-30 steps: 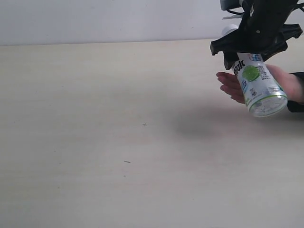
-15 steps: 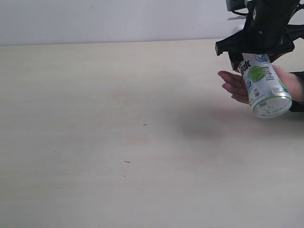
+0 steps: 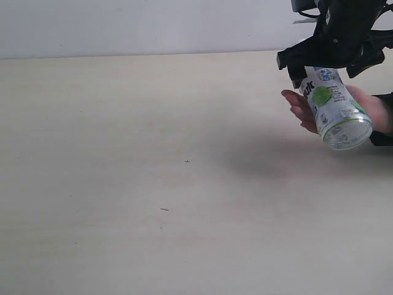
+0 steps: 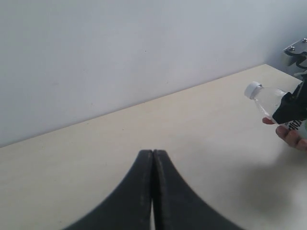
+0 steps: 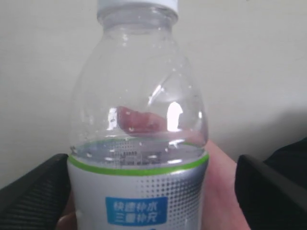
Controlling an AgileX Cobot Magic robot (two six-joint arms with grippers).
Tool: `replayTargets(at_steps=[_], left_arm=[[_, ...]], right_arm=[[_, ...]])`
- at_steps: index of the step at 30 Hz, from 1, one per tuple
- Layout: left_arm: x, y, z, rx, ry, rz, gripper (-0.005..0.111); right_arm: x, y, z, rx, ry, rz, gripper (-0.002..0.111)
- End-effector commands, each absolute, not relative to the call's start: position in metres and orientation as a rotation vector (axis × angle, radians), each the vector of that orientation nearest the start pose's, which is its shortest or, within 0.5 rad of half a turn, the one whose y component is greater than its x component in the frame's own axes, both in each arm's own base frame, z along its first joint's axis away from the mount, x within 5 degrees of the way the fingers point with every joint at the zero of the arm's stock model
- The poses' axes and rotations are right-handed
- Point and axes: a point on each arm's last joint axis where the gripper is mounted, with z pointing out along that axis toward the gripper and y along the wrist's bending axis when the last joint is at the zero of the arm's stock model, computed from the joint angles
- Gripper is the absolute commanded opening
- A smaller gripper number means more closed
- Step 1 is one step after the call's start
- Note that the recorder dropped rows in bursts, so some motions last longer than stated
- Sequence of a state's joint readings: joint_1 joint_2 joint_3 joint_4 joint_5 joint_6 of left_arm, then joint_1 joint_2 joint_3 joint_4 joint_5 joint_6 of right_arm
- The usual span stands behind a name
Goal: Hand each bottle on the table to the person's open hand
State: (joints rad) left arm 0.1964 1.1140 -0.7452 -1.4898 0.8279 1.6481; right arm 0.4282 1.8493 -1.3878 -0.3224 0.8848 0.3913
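Lime-label bottle (image 3: pixel 334 110) lies tilted on the person's palm (image 3: pixel 299 107), far right above the desk (image 3: pixel 153 184). Right hand (image 3: pixel 331 61) straddles it, jaws apart, gap on one side; release looks done, pull-back left. Left hand (image 4: pixel 152 191) pressed together, empty. No other bottles visible, so likely the last. Pale plain desk, bare white wall (image 3: pixel 123 24).
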Motion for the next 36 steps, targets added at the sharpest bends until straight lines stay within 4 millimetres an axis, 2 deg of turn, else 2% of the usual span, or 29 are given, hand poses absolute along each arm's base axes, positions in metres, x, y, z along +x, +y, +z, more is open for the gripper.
replayTargets(at_steps=[1,8,12,17,22,25,27,29,33,36], left_arm=[[0.222,-0.024,0.324,0.523,1.767,-0.526,0.000],[0.222,-0.024,0.324,0.523,1.767,-0.526,0.000],[0.222,-0.024,0.324,0.523,1.767,-0.526,0.000],[0.222,-0.024,0.324,0.523,1.767,-0.526,0.000],[0.222,-0.024,0.324,0.523,1.767,-0.526,0.000],[0.222,-0.024,0.324,0.523,1.767,-0.526,0.000],[0.222,-0.024,0.324,0.523,1.767,-0.526,0.000],[0.222,-0.024,0.324,0.523,1.767,-0.526,0.000],[0.222,-0.024,0.324,0.523,1.767,-0.526,0.000],[0.222,-0.024,0.324,0.523,1.767,-0.526,0.000]], right_arm=[[0.363,0.138,0.232,-0.288,2.694,-0.198,0.089],[0.366,0.144,0.233,-0.300,2.661,-0.114,0.089],[0.366,0.149,0.246,-0.355,2.576,-0.034,0.089],[0.356,0.146,0.287,-0.370,2.433,0.036,0.089],[0.329,0.134,0.340,-0.388,2.304,0.050,0.085],[0.305,0.126,0.363,-0.406,2.237,0.089,0.075],[0.286,0.120,0.373,-0.414,2.198,0.131,0.062],[0.267,0.114,0.376,-0.437,2.167,0.166,0.045],[0.230,0.104,0.374,-0.452,2.081,0.260,0.002],[0.202,0.099,0.368,-0.465,2.033,0.349,0.000]])
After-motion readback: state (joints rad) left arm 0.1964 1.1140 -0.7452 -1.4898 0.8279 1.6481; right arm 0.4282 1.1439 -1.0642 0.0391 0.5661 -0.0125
